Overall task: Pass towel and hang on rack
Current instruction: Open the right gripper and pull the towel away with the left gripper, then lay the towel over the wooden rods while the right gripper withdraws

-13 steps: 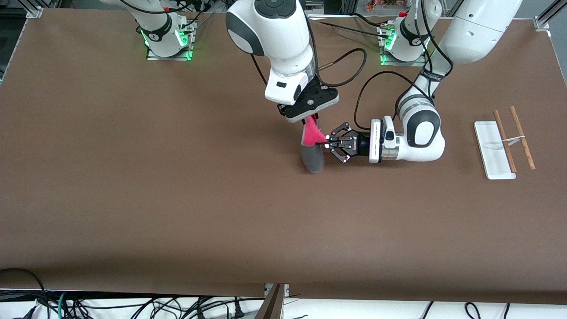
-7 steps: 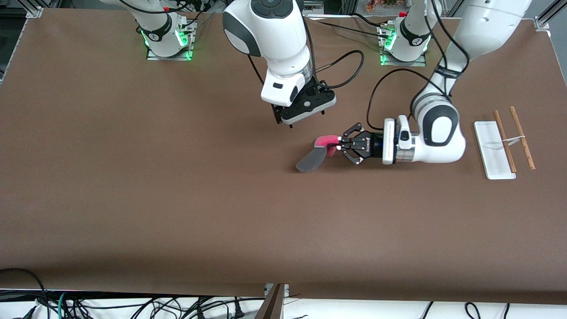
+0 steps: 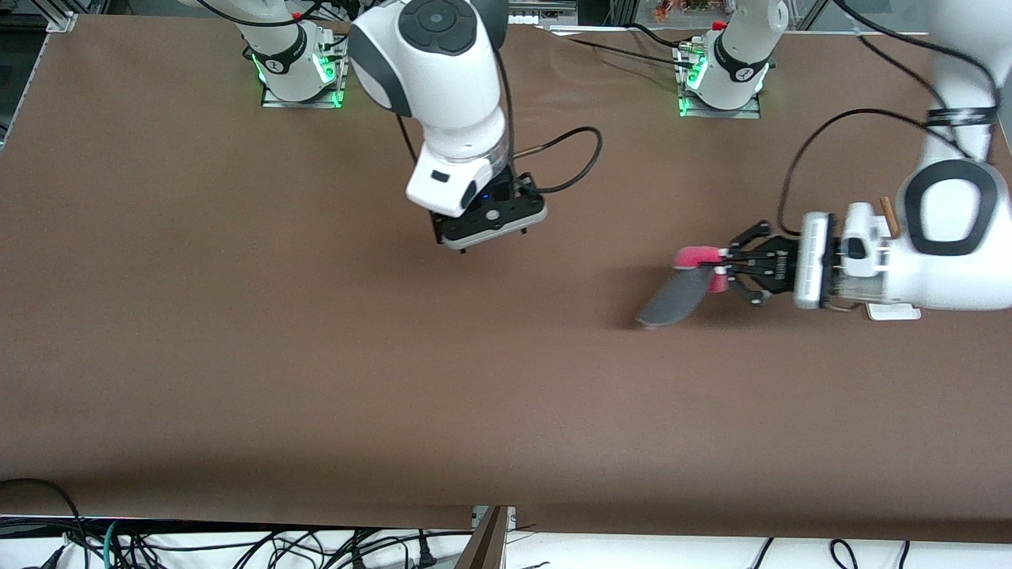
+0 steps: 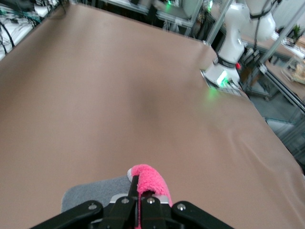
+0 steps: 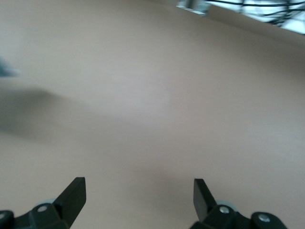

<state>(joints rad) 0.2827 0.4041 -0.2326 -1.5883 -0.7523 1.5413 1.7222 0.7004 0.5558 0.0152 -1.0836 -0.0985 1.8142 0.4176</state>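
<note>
My left gripper (image 3: 721, 265) is shut on the towel (image 3: 674, 297) and holds it in the air over the table, toward the left arm's end. The towel's pink reverse folds over the fingertips and its grey side hangs down. In the left wrist view the gripper (image 4: 143, 192) pinches the pink fold of the towel (image 4: 151, 177). The rack (image 3: 894, 313) is mostly hidden by the left arm; only a corner of its white base and one rod tip show. My right gripper (image 3: 492, 241) is open and empty over the table's middle, and so it shows in the right wrist view (image 5: 139, 192).
The two arm bases (image 3: 300, 75) stand along the table's edge farthest from the front camera. A black cable (image 3: 565, 158) loops from the right wrist. Bare brown tabletop (image 3: 316, 356) lies under and around both grippers.
The right gripper has let go of the towel and drawn away toward its own base. The left gripper has carried the towel toward the rack, and its arm now covers most of the rack.
</note>
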